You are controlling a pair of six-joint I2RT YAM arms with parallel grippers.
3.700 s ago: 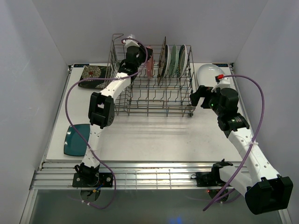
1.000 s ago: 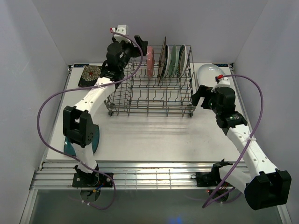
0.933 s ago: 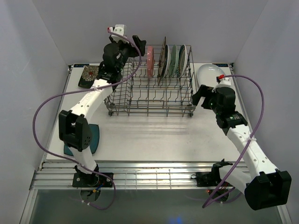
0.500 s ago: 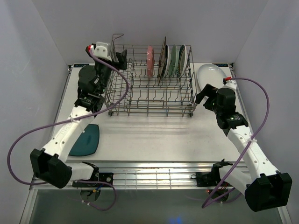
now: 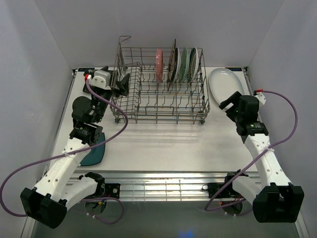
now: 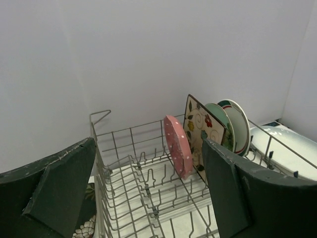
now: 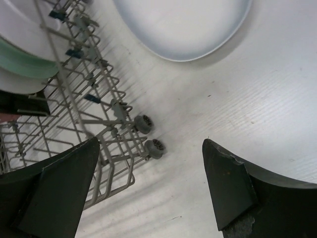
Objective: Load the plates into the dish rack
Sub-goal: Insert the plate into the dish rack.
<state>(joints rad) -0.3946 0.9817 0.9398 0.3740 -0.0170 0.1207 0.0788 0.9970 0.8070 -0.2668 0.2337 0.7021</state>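
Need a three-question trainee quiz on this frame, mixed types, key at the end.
1. True or false: the left gripper is open and empty.
2. How many plates stand upright in the dish rack?
3. Where does the white oval plate lie? A) inside the rack B) on the table, right of the rack C) left of the rack

Key: 1 true; 2 five; 3 B.

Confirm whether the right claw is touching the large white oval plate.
Apart. The right wrist view shows bare table between right claw and large white oval plate.
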